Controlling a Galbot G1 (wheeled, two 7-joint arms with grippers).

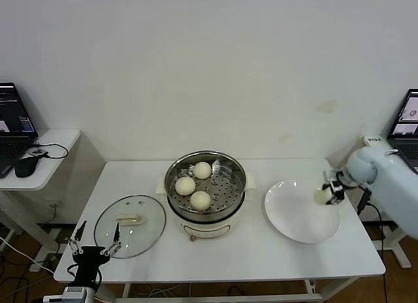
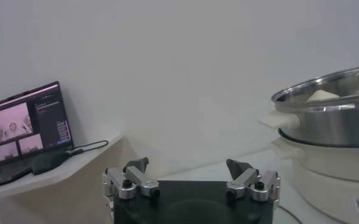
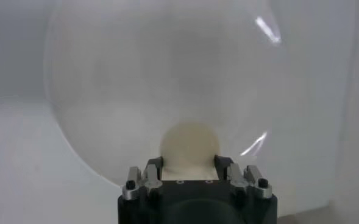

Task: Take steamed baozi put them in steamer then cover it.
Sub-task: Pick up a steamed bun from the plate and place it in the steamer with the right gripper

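Note:
Three cream-white baozi (image 1: pixel 194 184) lie on the perforated tray of the steel steamer (image 1: pixel 236 171) at the table's middle. My right gripper (image 1: pixel 328 192) is shut on the fourth baozi (image 1: pixel 322 196), over the right part of the white plate (image 1: pixel 295 219). In the right wrist view the baozi (image 3: pixel 189 148) sits between the fingers (image 3: pixel 152 168) above the plate (image 3: pixel 136 79). The glass cover (image 1: pixel 147 234) with its cream handle (image 1: pixel 128 219) lies flat left of the steamer. My left gripper (image 1: pixel 93 245) is open and empty at the table's front left edge, just before the cover.
The steamer (image 2: pixel 331 122) shows close by in the left wrist view. A side table with a laptop (image 1: pixel 12 128) and mouse (image 1: pixel 26 164) stands at the far left. Another laptop (image 1: pixel 406 120) is at the far right.

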